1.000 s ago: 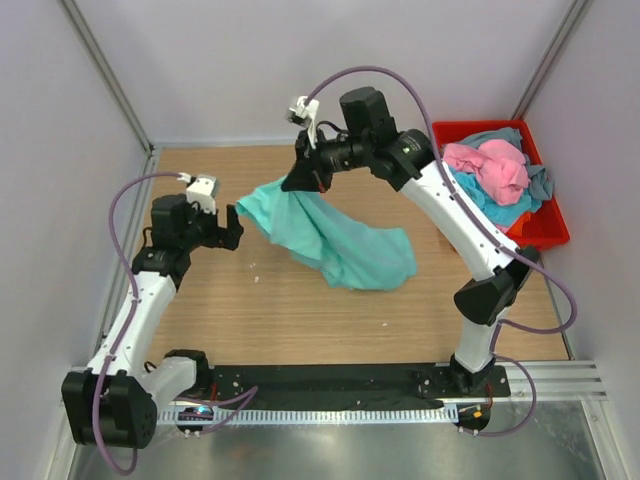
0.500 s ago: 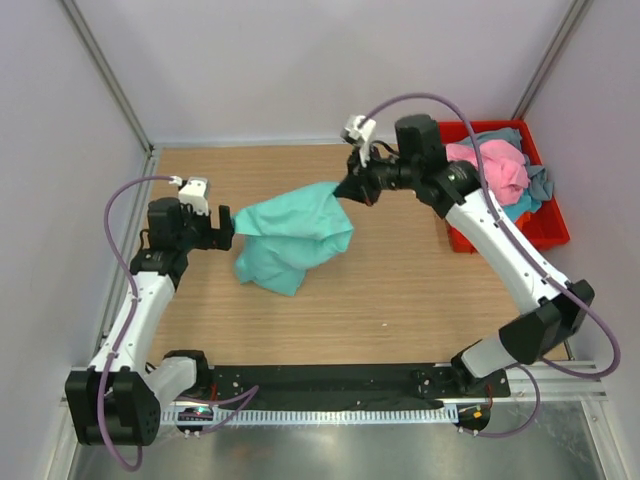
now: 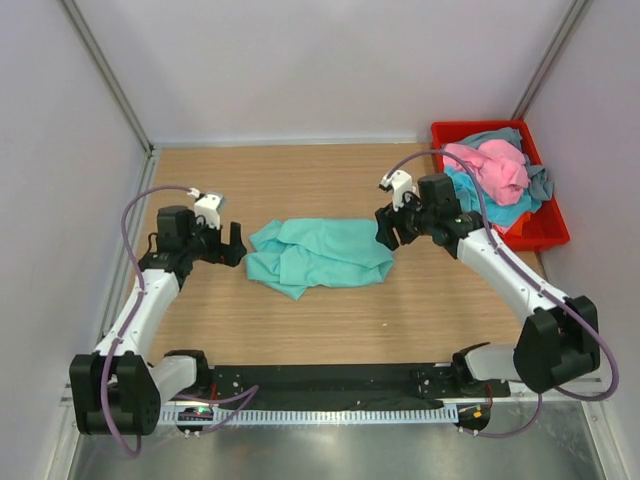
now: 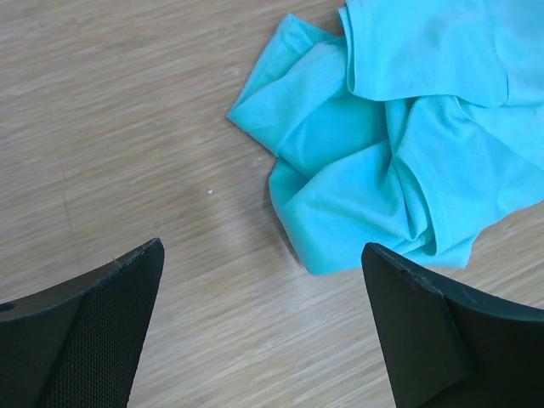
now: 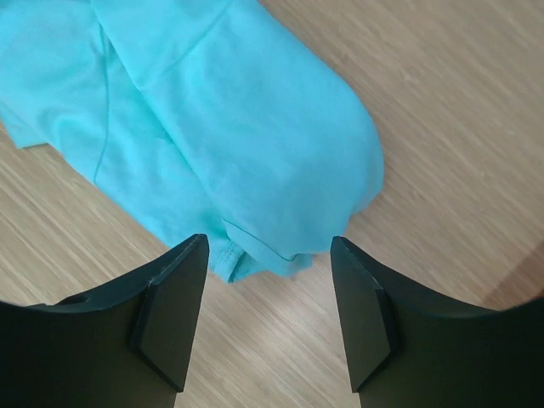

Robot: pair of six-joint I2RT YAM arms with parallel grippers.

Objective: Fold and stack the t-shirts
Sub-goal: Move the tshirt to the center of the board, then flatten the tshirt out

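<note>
Lying rumpled on the table (image 3: pixel 300 330), the teal t-shirt (image 3: pixel 320 255) runs left-to-right between my left gripper (image 3: pixel 237 244) and right gripper (image 3: pixel 385 230), both spread and empty, each just beside its own end.

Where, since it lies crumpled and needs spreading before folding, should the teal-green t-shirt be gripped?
Probably its two ends, each from its own side: left gripper on the folded corner nearest it, right gripper on the hemmed edge between its open jaws. Both lie thin and free of the bunched middle of the teal-green t-shirt.
</note>
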